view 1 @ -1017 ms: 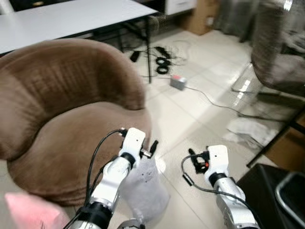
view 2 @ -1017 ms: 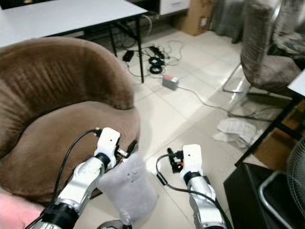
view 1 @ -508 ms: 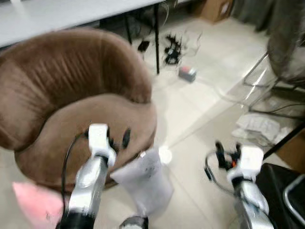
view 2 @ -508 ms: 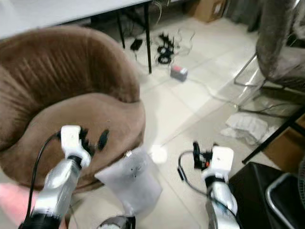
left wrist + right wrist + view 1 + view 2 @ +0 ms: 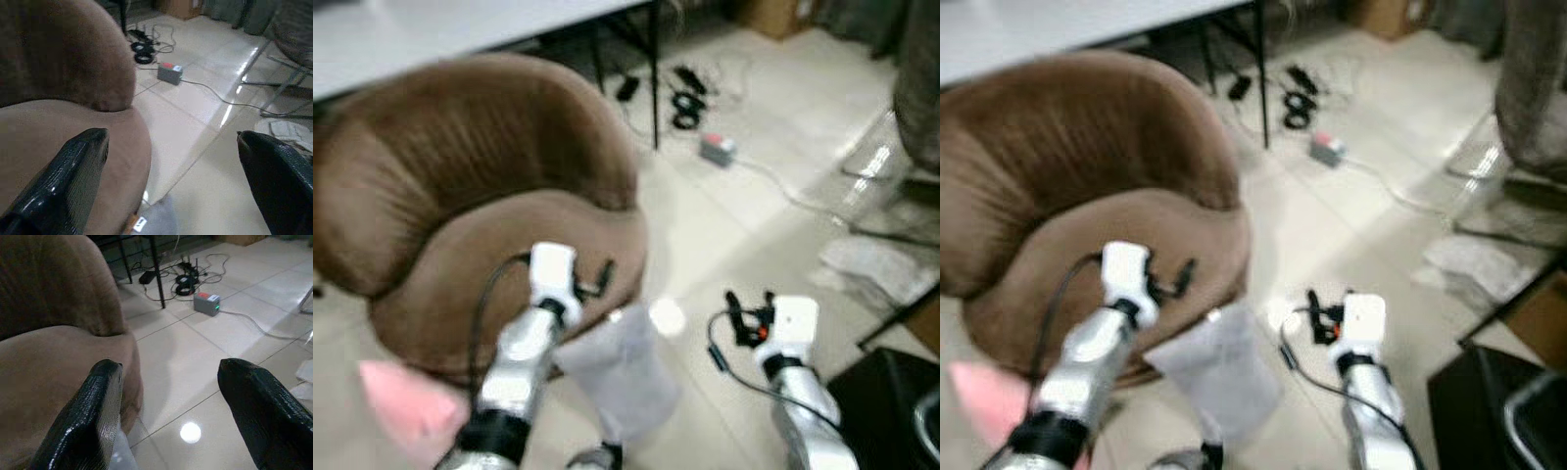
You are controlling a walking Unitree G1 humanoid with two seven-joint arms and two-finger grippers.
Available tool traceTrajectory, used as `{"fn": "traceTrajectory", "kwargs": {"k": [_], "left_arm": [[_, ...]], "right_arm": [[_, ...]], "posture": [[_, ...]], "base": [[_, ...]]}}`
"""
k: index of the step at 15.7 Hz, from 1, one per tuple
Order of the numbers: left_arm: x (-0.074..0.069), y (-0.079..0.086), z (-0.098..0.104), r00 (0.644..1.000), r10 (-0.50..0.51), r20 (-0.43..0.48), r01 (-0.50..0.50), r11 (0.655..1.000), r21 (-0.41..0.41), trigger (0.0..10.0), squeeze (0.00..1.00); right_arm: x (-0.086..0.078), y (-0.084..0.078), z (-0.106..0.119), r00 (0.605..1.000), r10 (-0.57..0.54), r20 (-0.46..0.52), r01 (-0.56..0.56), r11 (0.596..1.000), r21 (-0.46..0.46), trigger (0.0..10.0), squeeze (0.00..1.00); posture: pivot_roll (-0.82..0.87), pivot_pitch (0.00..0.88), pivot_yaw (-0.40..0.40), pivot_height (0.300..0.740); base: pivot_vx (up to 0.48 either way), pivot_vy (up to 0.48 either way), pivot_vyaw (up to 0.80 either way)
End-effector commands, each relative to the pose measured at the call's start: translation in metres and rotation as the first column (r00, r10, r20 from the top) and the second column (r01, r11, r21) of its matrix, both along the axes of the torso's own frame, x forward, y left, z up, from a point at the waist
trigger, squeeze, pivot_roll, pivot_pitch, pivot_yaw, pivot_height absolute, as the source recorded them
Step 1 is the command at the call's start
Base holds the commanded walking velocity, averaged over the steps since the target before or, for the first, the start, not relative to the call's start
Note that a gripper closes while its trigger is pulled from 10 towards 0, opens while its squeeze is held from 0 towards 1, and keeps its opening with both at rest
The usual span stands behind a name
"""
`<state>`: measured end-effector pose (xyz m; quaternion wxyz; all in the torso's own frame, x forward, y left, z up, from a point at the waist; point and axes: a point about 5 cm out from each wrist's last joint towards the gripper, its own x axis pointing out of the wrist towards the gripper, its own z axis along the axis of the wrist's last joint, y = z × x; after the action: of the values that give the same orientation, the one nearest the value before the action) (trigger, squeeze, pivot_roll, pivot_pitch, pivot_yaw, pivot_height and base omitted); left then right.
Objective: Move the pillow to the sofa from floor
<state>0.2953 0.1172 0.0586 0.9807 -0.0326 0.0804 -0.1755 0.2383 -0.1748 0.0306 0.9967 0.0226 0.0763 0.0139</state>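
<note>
Brown sofa (image 5: 480,225) is the anchor here: a round plush tub chair on a glossy pale tile floor (image 5: 773,206). Behind the sofa runs a white surface (image 5: 460,29) on black legs. Off the sofa's far corner on the tiles sit coiled black cables (image 5: 685,98) and a small grey box with a red top (image 5: 717,149).

The pillow (image 5: 617,377), pale grey, is on the floor right at the sofa's front edge, not up on the seat. The left gripper (image 5: 597,279) hovers over the seat's front rim, fingers (image 5: 73,176) spread wide, holding nothing. The right gripper (image 5: 744,313) hangs over bare tile beside the sofa, fingers (image 5: 93,411) also apart and empty. Something pink (image 5: 406,411) lies near the sofa's front.
</note>
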Motion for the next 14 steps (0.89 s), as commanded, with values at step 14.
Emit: {"fn": "traceTrajectory", "kwargs": {"k": [14], "left_arm": [[-0.001, -0.013, -0.012, 0.999, -0.044, -0.017, 0.045, 0.995, 0.092, 10.0, 0.0]], "right_arm": [[0.002, -0.006, -0.009, 0.999, 0.001, -0.051, -0.004, 0.999, -0.041, 10.0, 0.02]], "posture": [[0.0, 0.0, 0.042, 0.74]], "base": [[0.0, 0.0, 0.44]]}}
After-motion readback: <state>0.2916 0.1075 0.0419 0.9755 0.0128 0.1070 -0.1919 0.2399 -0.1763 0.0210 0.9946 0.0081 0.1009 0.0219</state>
